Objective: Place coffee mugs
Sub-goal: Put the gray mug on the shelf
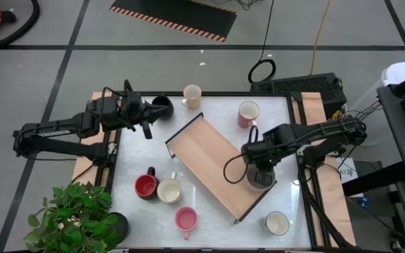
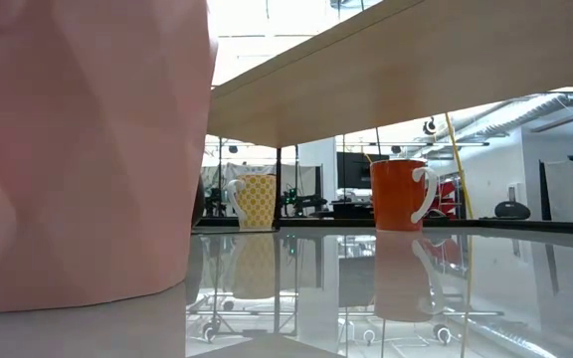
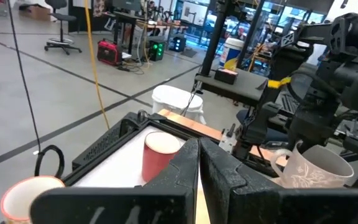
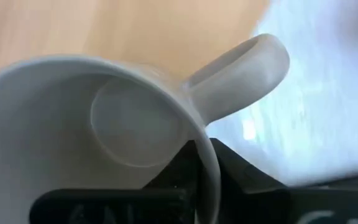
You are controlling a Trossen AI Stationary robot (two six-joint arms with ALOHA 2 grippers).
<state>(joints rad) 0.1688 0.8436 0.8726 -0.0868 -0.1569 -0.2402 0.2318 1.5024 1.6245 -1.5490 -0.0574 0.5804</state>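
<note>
Your right gripper (image 1: pixel 260 176) is over the near-right end of the wooden tray (image 1: pixel 209 151), which lies diagonally across the middle of the table (image 1: pixel 209 221), and its fingers are pinched onto the rim of a grey mug (image 4: pixel 98 134) beside the handle; one finger is inside the cup and one outside, and the wrist view shows the mug over the tray's wood. Your left gripper (image 1: pixel 146 128) hangs over the far-left corner of the table with its fingers clenched together on nothing, just beside a black mug (image 1: pixel 162 107) there. You have a cream mug (image 1: pixel 192 95) at the far edge near the middle, and a pink mug (image 1: pixel 248 114) toward the far-right corner, just off the tray's side. Near the near-left part of the table a red mug (image 1: pixel 145 185) and a white mug (image 1: pixel 169 190) sit touching, with a second pink mug (image 1: pixel 185 220) by the near edge. Another white mug (image 1: pixel 277 223) stands at the near-right corner, close to the tray's end. A potted plant (image 1: pixel 76 214) sits at the near-left corner.
</note>
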